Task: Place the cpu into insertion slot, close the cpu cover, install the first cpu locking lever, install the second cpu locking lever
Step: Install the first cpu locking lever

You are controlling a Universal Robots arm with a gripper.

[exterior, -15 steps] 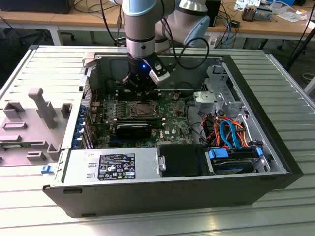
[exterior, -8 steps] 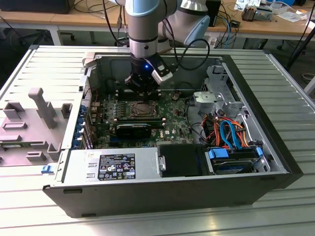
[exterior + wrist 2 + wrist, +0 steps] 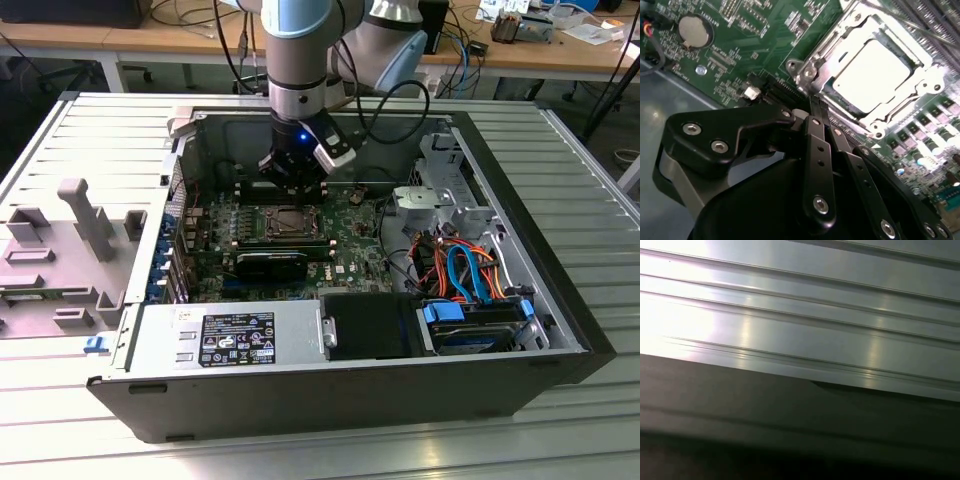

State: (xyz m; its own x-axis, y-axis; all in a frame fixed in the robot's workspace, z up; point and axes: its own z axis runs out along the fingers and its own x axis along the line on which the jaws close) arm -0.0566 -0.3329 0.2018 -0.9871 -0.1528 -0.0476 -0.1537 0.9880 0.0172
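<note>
Black gripper (image 3: pixel 815 107) links fill near part of second wrist view, fingers pressed together, nothing between them, tips just beside socket edge; green board (image 3: pixel 740 35) with coin cell (image 3: pixel 695 31) beyond; cpu (image 3: pixel 872 75) sits in slot (image 3: pixel 832 97), silver top bare; cover (image 3: pixel 920 82) lies closed around it. Exterior view, going left to right: grey fixture (image 3: pixel 85 215) on table; open case (image 3: pixel 300 400); gripper (image 3: pixel 297 185) poised over socket (image 3: pixel 290 222); blue and orange cables (image 3: pixel 465 270).
</note>
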